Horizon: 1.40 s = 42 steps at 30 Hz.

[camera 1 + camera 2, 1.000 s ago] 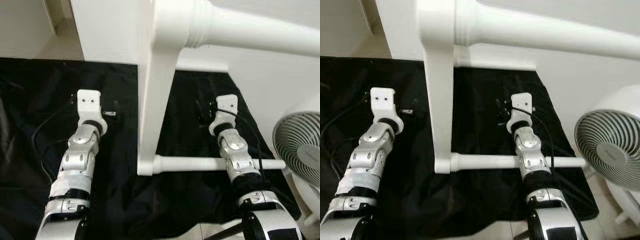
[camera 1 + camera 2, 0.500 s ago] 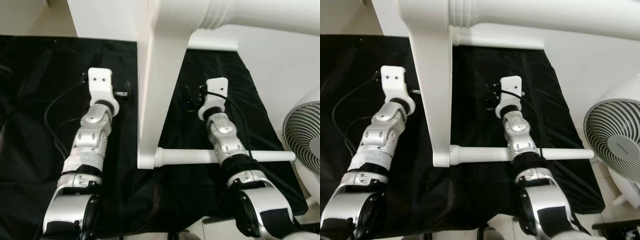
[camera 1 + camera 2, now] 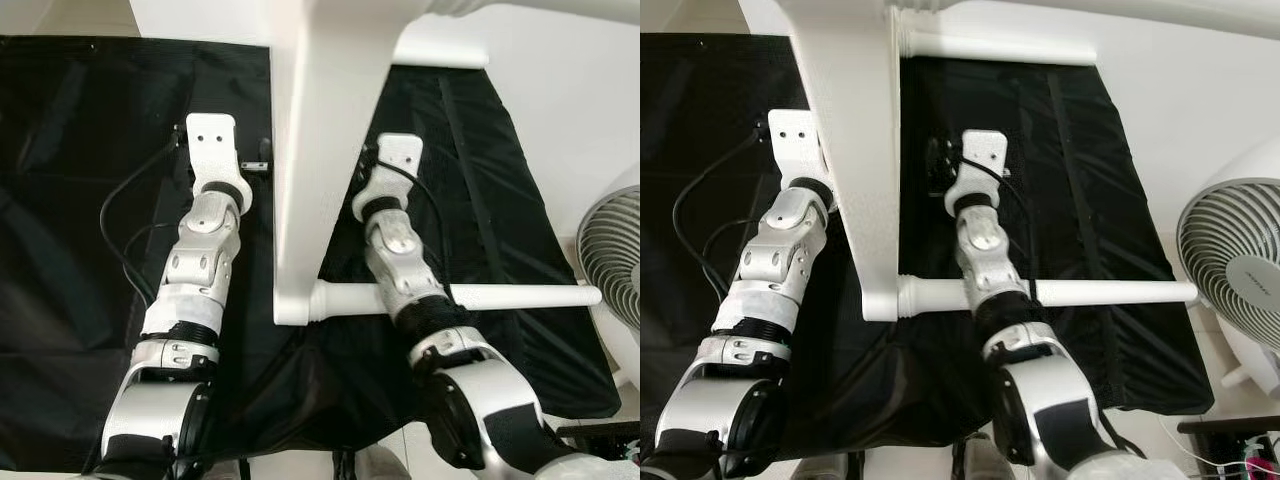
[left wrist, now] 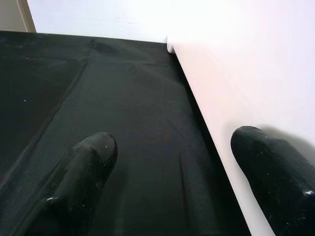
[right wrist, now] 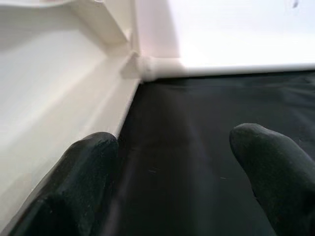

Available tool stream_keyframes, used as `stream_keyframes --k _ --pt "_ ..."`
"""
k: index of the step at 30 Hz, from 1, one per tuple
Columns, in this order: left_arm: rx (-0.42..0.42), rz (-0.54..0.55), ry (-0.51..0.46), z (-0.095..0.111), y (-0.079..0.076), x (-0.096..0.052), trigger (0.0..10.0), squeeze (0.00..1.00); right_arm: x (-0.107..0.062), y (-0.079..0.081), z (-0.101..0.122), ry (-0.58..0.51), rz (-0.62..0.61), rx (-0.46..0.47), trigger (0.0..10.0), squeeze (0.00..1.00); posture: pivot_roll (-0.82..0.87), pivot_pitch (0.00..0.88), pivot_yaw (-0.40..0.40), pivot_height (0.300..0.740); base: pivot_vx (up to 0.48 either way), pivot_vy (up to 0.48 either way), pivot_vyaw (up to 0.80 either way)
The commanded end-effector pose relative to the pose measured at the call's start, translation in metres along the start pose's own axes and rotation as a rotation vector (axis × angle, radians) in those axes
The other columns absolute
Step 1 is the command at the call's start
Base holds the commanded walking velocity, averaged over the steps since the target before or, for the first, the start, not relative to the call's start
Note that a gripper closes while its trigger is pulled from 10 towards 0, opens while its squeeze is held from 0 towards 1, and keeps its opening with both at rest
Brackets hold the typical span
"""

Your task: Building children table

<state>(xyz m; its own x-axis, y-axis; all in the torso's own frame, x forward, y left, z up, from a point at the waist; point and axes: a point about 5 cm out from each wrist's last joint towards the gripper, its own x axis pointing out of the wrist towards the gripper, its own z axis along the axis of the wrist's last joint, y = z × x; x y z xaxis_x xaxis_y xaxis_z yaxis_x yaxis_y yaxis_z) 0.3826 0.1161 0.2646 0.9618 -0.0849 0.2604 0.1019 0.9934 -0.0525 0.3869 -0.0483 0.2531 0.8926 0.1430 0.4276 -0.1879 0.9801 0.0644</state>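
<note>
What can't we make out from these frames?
- Table top: cut off by the top edge of both eye views.
- Left hand: the wrist view shows one finger against the white panel, but contact is unclear.
- Right hand: fingers apart, contact with the frame unclear.
- Fan: cut by the right edge.

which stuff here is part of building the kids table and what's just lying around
Part of the job:
table frame
rail
left hand, open beside the frame
right hand, open beside the frame

Just there:
black cloth
fan
</note>
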Motion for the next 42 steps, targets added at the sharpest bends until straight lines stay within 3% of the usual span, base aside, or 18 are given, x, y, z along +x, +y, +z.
stream_keyframes --k 1,2,5,11,23,42 --pt "0.001 -0.033 0.029 -0.006 -0.007 -0.002 10.0 0.00 0.000 0.004 0.004 -0.025 0.005 0.015 10.0 0.00 0.06 0.336 -0.055 0.740 0.000 0.000 0.00" --pt "0.001 -0.033 0.029 -0.006 -0.007 -0.002 10.0 0.00 0.000 0.004 0.004 -0.025 0.005 0.015 10.0 0.00 0.06 0.336 -0.055 0.740 0.000 0.000 0.00" --pt "0.020 -0.034 0.016 -0.002 -0.002 -0.004 10.0 0.00 -0.001 0.028 0.017 -0.079 0.066 0.074 10.0 0.00 0.06 0.339 -0.057 0.740 0.000 0.000 0.00" --pt "0.026 -0.046 0.003 0.000 -0.001 -0.008 10.0 0.00 -0.002 0.041 0.024 -0.107 0.098 0.102 10.0 0.00 0.06 0.330 -0.056 0.740 0.000 0.000 0.00" --pt "-0.002 -0.030 -0.001 0.002 0.000 -0.010 10.0 0.00 -0.004 0.036 0.025 -0.109 0.084 0.092 10.0 0.00 0.06 0.330 -0.053 0.740 0.000 0.000 0.00" --pt "-0.010 -0.027 0.012 0.001 -0.001 -0.009 10.0 0.00 -0.002 0.030 0.024 -0.102 0.074 0.067 10.0 0.00 0.05 0.322 -0.051 0.740 0.000 0.353 0.00"
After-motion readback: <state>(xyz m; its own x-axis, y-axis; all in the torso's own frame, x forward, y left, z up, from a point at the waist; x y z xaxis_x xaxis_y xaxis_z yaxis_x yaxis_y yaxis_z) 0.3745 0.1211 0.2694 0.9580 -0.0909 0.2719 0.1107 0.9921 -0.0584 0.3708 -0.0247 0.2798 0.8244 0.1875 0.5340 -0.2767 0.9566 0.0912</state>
